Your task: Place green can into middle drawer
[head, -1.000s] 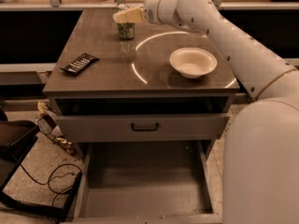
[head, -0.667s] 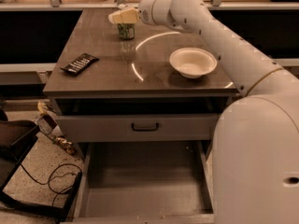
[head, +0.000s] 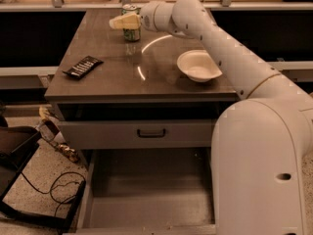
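The green can (head: 131,32) stands upright at the far edge of the brown table top (head: 112,77), left of centre. My gripper (head: 124,21) is at the can, its yellowish tip lying across the can's upper front; the white arm reaches in from the right. The middle drawer (head: 151,202) is pulled open below the table, a deep grey tray with nothing in it, near the bottom of the view.
A white bowl (head: 198,66) sits on the table's right side under the arm. A black wrapped snack bar lies at the left. A grey drawer front with a black handle (head: 151,132) is above the open tray. Cables and a bag lie on the floor at left.
The gripper has shifted slightly left across the front of the can. The can, bowl and snack bar have not moved.
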Controlling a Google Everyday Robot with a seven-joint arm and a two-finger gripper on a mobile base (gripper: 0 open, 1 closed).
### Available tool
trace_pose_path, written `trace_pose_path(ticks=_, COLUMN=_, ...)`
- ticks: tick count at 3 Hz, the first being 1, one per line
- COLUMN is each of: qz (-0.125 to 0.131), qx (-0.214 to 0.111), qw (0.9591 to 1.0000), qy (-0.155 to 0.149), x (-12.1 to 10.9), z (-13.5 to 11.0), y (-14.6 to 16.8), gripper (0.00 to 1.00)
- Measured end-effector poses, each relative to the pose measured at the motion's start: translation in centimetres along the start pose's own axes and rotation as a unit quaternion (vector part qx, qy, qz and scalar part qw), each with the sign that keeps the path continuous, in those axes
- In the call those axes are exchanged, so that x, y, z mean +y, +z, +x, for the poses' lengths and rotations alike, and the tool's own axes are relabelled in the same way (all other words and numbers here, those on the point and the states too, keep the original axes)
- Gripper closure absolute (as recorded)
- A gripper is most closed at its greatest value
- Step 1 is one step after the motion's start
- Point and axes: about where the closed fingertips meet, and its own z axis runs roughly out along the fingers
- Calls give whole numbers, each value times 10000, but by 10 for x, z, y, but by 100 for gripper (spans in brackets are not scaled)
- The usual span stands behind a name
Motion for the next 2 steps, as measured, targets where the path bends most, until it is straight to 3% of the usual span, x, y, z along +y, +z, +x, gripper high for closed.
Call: trace_pose_path(ticks=2, qz=-107, qx=-163, qw=9998, qy=-5, x=-5, z=16, y=28, gripper=0)
